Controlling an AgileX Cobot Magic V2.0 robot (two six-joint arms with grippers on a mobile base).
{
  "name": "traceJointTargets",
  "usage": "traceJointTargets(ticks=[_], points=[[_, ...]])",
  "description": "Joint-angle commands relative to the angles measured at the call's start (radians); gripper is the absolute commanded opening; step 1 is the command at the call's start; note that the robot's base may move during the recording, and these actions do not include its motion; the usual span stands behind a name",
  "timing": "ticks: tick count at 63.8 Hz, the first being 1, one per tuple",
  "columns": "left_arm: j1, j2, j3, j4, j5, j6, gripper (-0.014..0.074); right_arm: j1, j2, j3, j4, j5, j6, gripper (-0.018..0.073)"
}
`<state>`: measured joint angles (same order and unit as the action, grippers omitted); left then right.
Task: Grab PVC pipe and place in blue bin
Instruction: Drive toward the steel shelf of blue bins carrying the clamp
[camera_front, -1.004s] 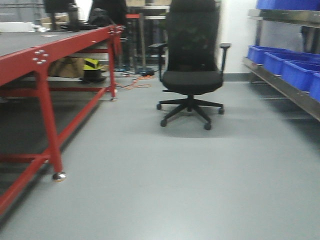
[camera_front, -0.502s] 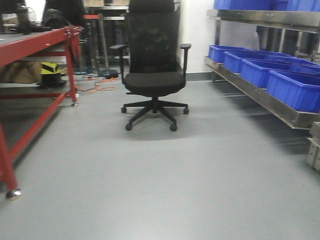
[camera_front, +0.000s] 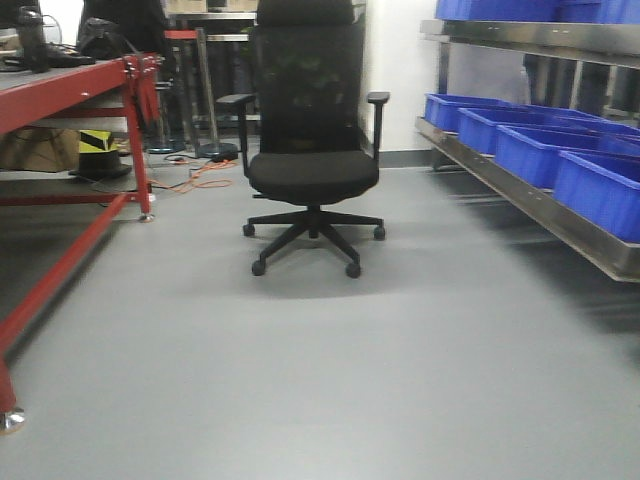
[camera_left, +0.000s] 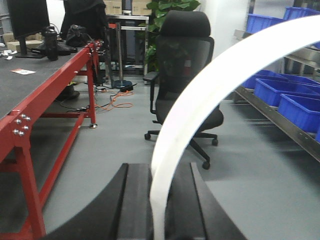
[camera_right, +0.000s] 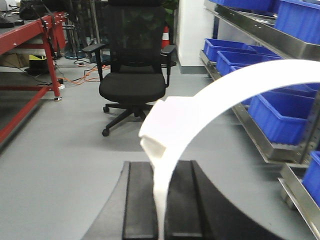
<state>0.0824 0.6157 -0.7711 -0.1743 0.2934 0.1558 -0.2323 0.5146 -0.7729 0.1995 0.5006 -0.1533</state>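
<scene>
White plastic fills both wrist views. The left claw (camera_left: 159, 167) is closed on the PVC pipe (camera_left: 202, 95), which stands between its fingers and arcs away toward 2 o'clock. The right claw (camera_right: 159, 165) is closed in the same way on a second curved piece (camera_right: 225, 90). Neither piece is over a bin.

**Change.** Earlier the front view swung to the right; over the last second it has barely turned. The red worktop (camera_front: 60, 85) has slid out to 10 o'clock. The blue bins (camera_front: 595, 190) on the steel shelf (camera_front: 520, 200) have come in at 2 o'clock. In the last half-second the office chair (camera_front: 312, 170) has grown slightly larger. The pickup appears complete and the base appears to be travelling toward the bins; placing remains.

**Edges and room.**
- The floor (camera_front: 350, 370) from 6 to 12 o'clock is open up to the chair, which stands dead ahead.
- The shelf's front rail runs along the right side from 1 to 3 o'clock; its edge projects below the bins and is the likeliest contact point.
- The worktop leg and caster (camera_front: 10, 420) sit at 8 o'clock, well apart from the shelf.
</scene>
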Motion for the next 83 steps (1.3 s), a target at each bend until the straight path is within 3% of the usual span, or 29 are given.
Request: traceJointTargets(ticks=[1,83], points=[[-0.007,-0.005,0.000,-0.003,-0.028,-0.009,-0.0111,-0.005,0.000,-0.004,-0.008,-0.037,-0.006,-0.0167],[-0.007,-0.005,0.000,-0.003,-0.035,-0.009,-0.0111,-0.005,0.000,-0.004,-0.008,-0.037,-0.006,-0.0167]])
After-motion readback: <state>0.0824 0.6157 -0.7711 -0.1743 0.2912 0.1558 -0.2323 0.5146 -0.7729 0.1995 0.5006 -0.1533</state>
